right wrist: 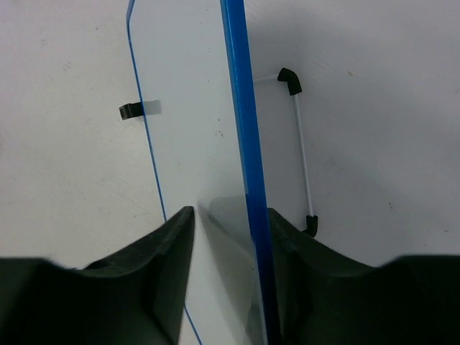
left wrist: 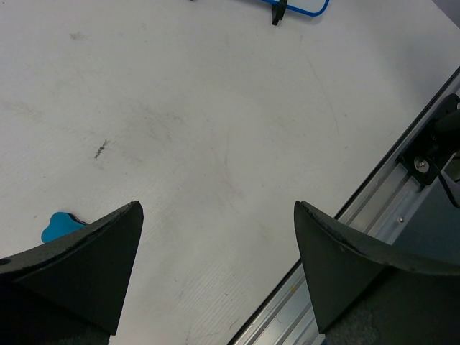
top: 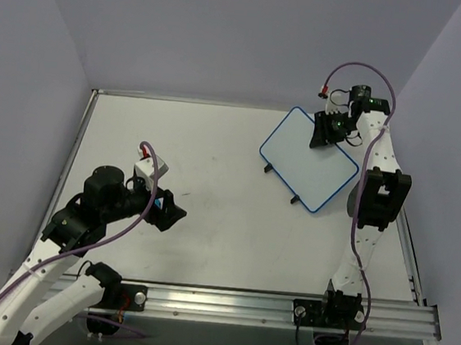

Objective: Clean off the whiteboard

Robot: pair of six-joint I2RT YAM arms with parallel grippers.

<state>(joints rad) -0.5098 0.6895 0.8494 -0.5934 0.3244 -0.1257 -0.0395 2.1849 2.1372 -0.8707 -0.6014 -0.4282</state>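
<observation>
Top external, room: plain lilac walls close in on the left, far and right sides of a white table; a metal rail runs along its near edge.
Left half: left gripper hangs high over the table, fingers spread wide, nothing between them.
Surface, left wrist view: tabletop scuffed, with faint grey smears and one dark fleck.
Eraser: small blue eraser lies on the table just beside one finger, mostly hidden behind it.
Right half: the whiteboard stands tilted at the far right of the table, its face plain white inside a blue rim.
Right gripper: opening around the whiteboard's far edge, letting go of it.
Hard to see: right wrist view shows the board nearly edge-on, its near end cut off behind the fingers; one wire leg shows beside it.
Cut off: left wrist view catches only a corner of the board at the top edge.
</observation>
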